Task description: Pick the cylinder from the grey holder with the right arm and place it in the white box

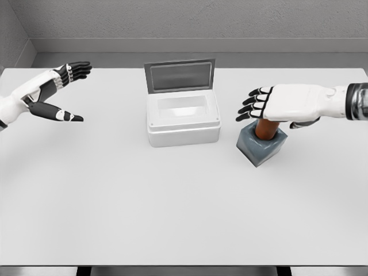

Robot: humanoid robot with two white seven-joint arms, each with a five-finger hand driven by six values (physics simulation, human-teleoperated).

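Observation:
A brown cylinder (265, 129) stands upright in a grey holder (261, 146) on the right half of the white table. My right hand (270, 104) hovers flat just over the cylinder's top, palm down, fingers stretched out to the left, holding nothing. Its palm hides the top of the cylinder. The white box (183, 118) sits in the middle of the table with its grey lid (179, 75) raised at the back. My left hand (60, 92) hangs open over the far left of the table, away from everything.
The table (172, 201) spreads wide in front of the box and holder. A grey wall runs behind its far edge. The box lies about a hand's width left of the holder.

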